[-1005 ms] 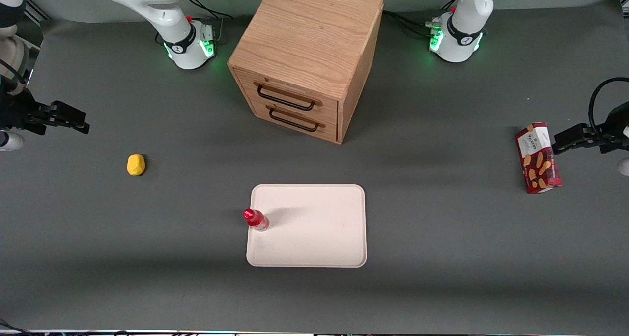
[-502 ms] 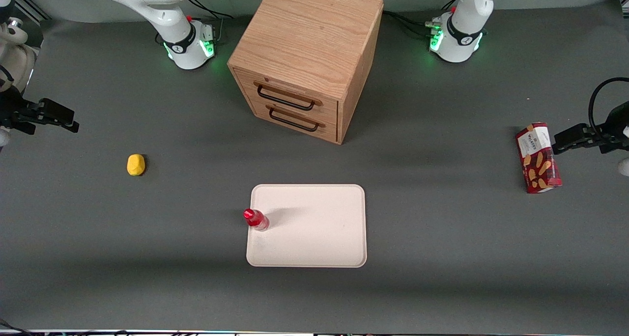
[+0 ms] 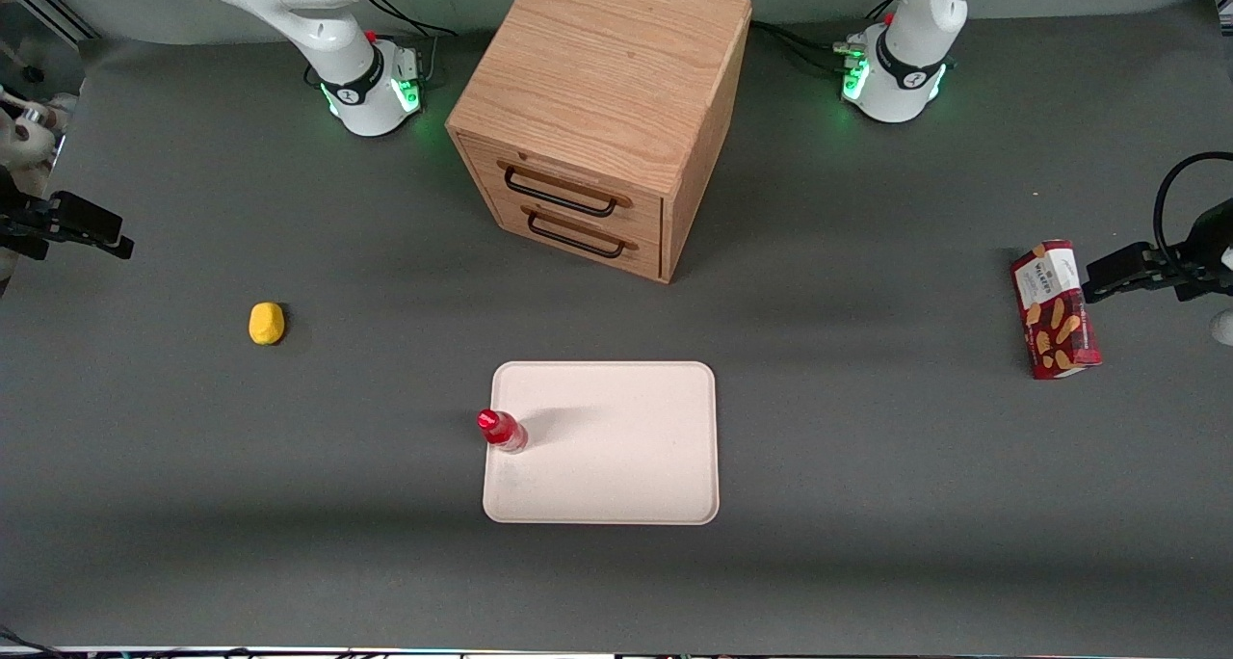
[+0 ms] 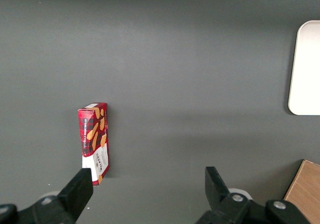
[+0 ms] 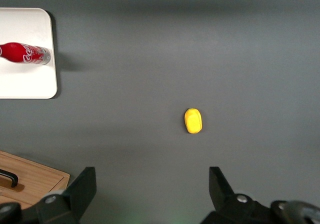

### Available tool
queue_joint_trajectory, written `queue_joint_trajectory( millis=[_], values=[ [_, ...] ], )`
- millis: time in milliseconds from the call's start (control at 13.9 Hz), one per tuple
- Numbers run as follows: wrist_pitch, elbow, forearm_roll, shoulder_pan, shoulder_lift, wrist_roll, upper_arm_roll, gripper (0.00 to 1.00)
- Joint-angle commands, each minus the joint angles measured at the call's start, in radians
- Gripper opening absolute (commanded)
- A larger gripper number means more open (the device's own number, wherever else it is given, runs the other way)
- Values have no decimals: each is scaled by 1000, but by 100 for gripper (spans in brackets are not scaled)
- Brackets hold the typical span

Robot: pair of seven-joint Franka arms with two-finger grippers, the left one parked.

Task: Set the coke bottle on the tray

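Coke bottle stands on the tray's edge

Coke bottle (image 3: 501, 430) stands upright on the cream-pink tray (image 3: 616, 466), right at the tray's rim on the side toward the working arm's end of the table. Its red cap leans out over the rim in the front view. White curly "Coca-Cola" writing shows on its red side in the right wrist view (image 5: 25, 53). Most of the tray (image 5: 25, 81) is bare, with lots of room past the bottle.

The gripper (image 3: 91, 230) hangs over the table's edge at the working arm's end, well apart from the bottle and the tray. In the right wrist view its two black fingers (image 5: 82, 186) are spread wide with nothing between them.

A small yellow lump (image 3: 266, 323) lies on the gray table (image 3: 867, 505) between the gripper and the tray, with open room all around it.

The wooden drawer cabinet (image 3: 602, 119) sits farther from the front camera than the tray, with a clear gap between them. It has two black handles.

A red biscuit box (image 3: 1055, 309) lies toward the parked arm's end of the table. It has biscuit pictures and a white label, but the words on it are too small to read.
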Motion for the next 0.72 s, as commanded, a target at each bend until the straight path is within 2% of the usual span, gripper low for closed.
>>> queue_joint_trajectory(
  millis=[0, 646],
  values=[
    [18, -28, 23, -30, -31, -19, 31, 100],
    [18, -23, 25, -22, -30, -21, 31, 100]
  ],
)
